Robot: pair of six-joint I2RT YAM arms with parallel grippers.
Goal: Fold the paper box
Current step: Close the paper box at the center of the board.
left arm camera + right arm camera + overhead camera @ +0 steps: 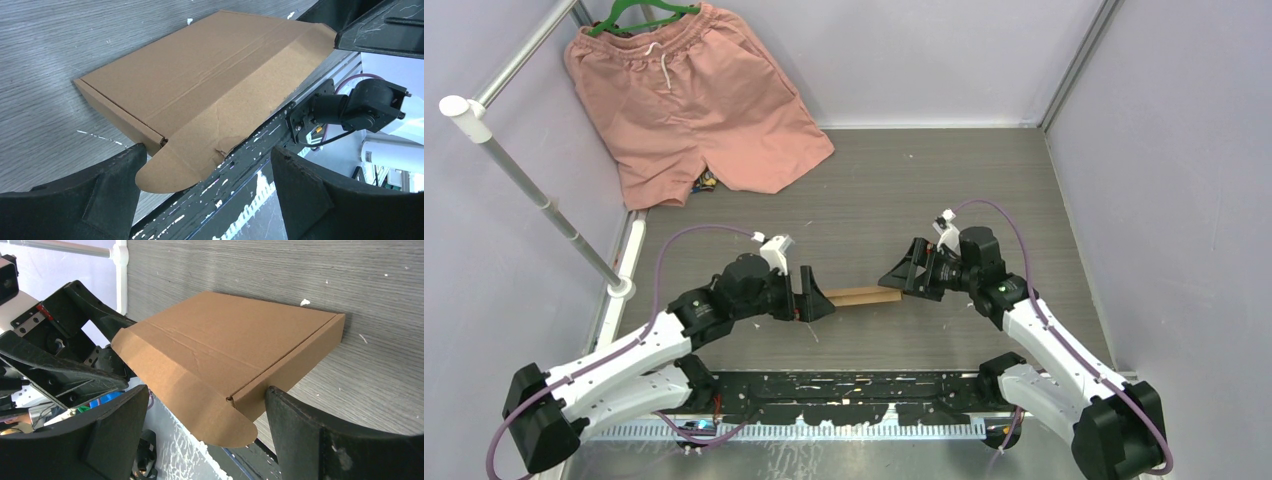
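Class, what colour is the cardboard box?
The flat cardboard box is plain brown; clearest in right wrist view.

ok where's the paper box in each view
top external: paper box low centre, between left fingers and right fingers
left wrist: box fills the centre, rounded flap nearest the camera
right wrist: box centre, rounded flap at the bottom
shared landmark: grey wood-grain table under it

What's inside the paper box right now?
Nothing of the interior shows. The paper box is closed, its lid panel lying over the walls in both wrist views. Only its outer brown faces and a loose rounded flap are visible, so whether it is empty cannot be told.
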